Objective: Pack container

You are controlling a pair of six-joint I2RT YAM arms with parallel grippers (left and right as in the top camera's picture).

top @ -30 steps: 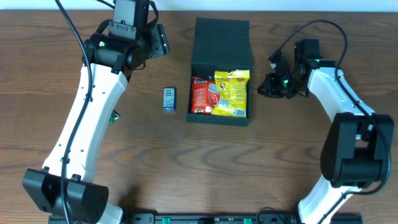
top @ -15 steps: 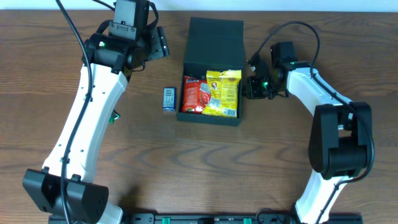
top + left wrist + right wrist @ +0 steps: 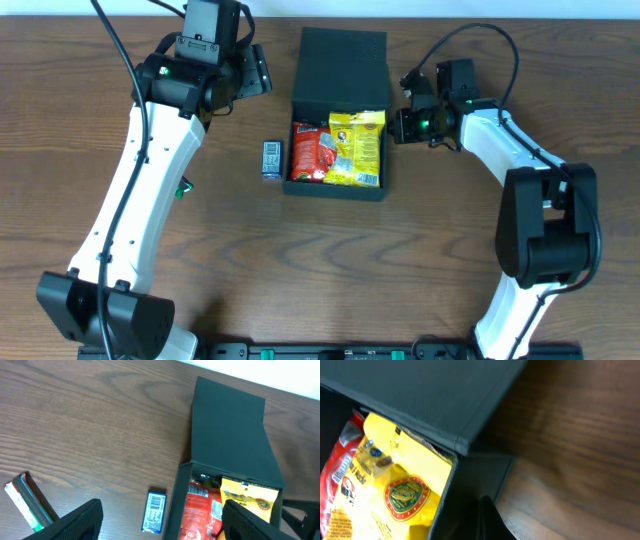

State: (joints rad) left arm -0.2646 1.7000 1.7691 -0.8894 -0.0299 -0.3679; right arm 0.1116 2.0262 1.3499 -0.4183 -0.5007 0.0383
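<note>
Container [image 3: 343, 62], a dark square box, sits on the table [image 3: 450, 260] near the middle of its far edge, with its flap lid folded back flat toward that edge. Inside lie a red packet [image 3: 312, 152] and a yellow packet [image 3: 357, 148], side by side, with the yellow one on the right. A small blue packet [image 3: 272, 159] lies on the table just beside the container's left wall. The left gripper [image 3: 256, 70] hangs near the far edge, left of the lid, with its fingers spread wide and nothing between them. The right gripper [image 3: 398, 124] is closed on nothing, with its tip at the container's right wall; whether it touches the wall is unclear.
</note>
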